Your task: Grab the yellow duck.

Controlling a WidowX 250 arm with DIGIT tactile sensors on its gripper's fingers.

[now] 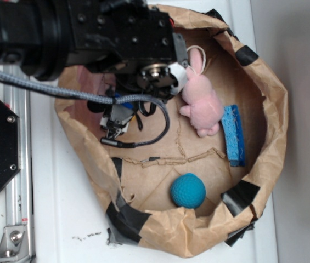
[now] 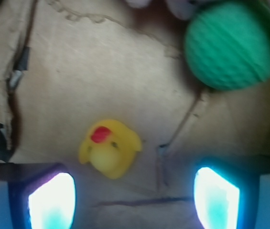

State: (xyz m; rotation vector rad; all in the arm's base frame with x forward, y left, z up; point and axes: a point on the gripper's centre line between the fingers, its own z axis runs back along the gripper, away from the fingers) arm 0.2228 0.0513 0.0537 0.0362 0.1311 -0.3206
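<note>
Carrier: we saw a brown paper bin (image 1: 270, 137) with rolled-down walls patched with black tape, resting on a white counter (image 1: 67, 219).
Yellow duck: in the wrist view we found the yellow duck (image 2: 110, 148) lying on the bin's paper floor, red-orange beak up; in the exterior view the arm hid it from us.
Gripper: the gripper (image 2: 134, 195) hung over the floor with its jaws spread wide, nothing between them; the duck sat just ahead of the gap between the fingers, apart from both fingers as far as we could tell.
Arm: in the exterior view the black arm (image 1: 89, 33) reached in over the bin's upper-left edge.
Green ball: we noted a teal-green ball (image 2: 228, 45) near the top right of the wrist view, well apart from the duck.
Teal ball: another ball (image 1: 187, 190) lay near the bin's lower wall.
Pink bunny: a pink plush bunny (image 1: 201, 101) lay toward the upper wall, just beside a blue sponge (image 1: 234, 134).
</note>
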